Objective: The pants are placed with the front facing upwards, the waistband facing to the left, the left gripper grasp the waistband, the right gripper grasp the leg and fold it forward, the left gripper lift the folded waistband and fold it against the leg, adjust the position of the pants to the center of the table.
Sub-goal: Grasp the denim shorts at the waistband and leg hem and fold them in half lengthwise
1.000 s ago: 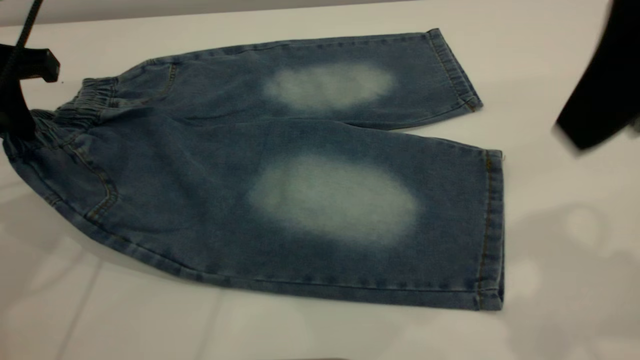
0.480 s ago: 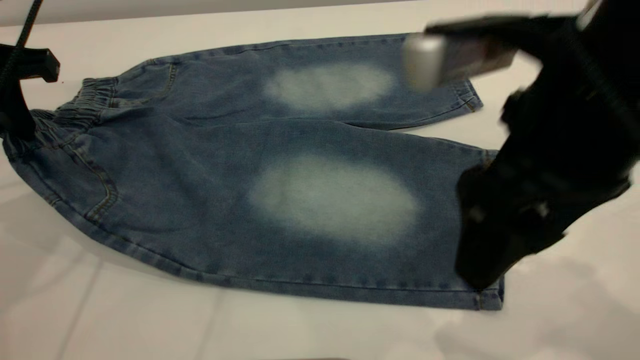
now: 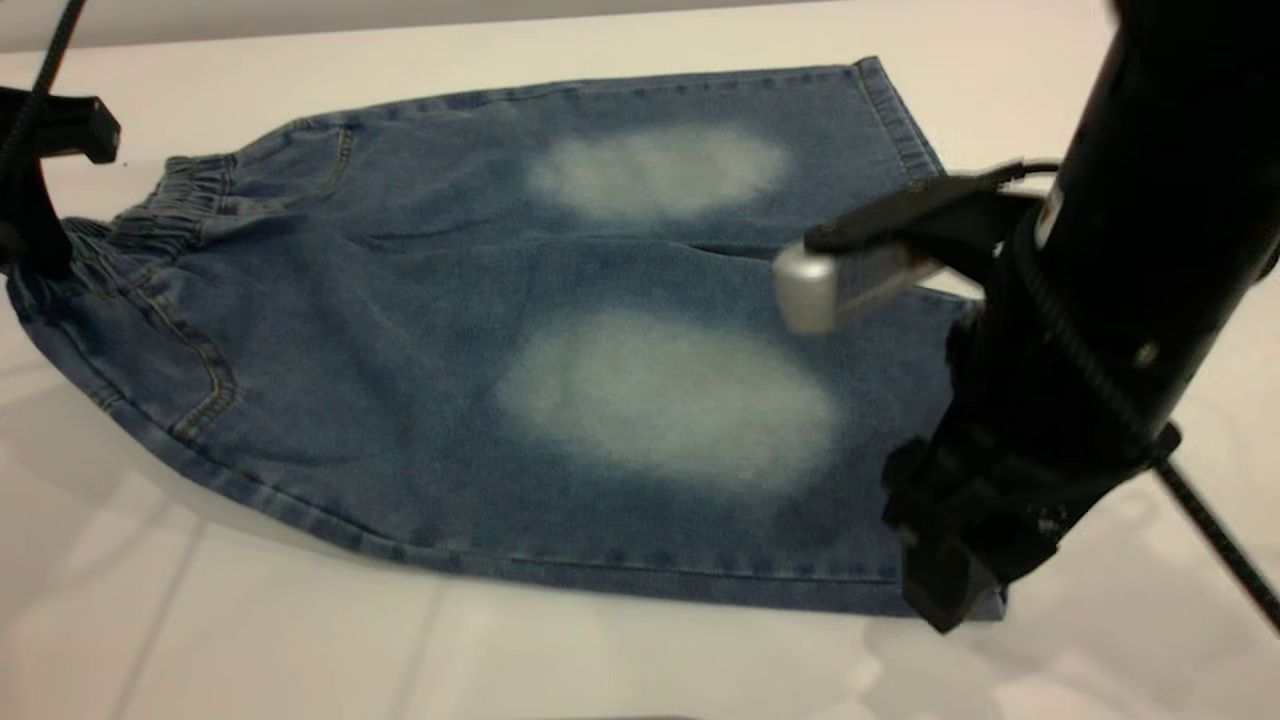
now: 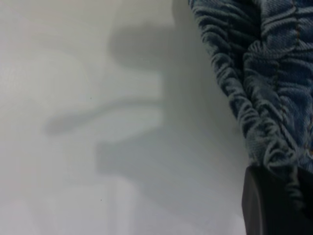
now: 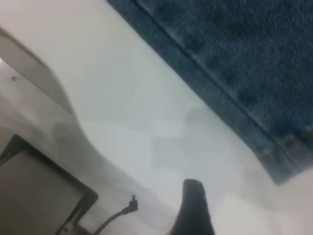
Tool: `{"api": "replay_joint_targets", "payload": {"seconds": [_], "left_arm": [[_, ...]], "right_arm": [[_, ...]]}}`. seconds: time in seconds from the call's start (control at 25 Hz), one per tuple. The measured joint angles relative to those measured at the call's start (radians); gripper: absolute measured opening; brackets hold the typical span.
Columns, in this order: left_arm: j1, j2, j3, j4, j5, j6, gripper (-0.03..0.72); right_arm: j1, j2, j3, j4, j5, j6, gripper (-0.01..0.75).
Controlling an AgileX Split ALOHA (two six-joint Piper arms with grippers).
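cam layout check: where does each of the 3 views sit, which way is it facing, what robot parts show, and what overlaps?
Exterior: above the table, angled down at the spread pants; left gripper at the waistband, right gripper at the near leg's cuff corner.
Left wrist: close over the waistband and table; a dark finger touches the gathers.
Right wrist: low, facing the near leg hem, table and table edge; one dark fingertip.
Shared: exterior and left wrist both show the waistband; exterior and right wrist the hem corner.
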Motion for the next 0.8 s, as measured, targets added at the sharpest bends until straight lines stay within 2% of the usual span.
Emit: {"api": "replay_joint_targets", "payload": {"seconds": [0.28, 0.6, 0.68, 0.8], "left_arm": [[0.000, 0.000, 0.000, 0.000, 0.000, 0.000, 0.059], [0.000, 0.000, 0.000, 0.000, 0.000, 0.000, 0.059], [0.000, 0.000, 0.000, 0.000, 0.000, 0.000, 0.059], [0.000, 0.000, 0.000, 0.000, 0.000, 0.000, 0.059]], "right_arm": [[0.000, 0.075, -0.001, 0.001, -0.084, 0.000, 0.475], [0.000, 0.118, -0.009, 0.001, -0.114, 0.003, 0.472], [0.000, 0.125, -0.012, 0.001, -0.112, 0.005, 0.453], [0.000, 0.132, -0.012, -0.006, -0.116, 0.006, 0.381]]}}
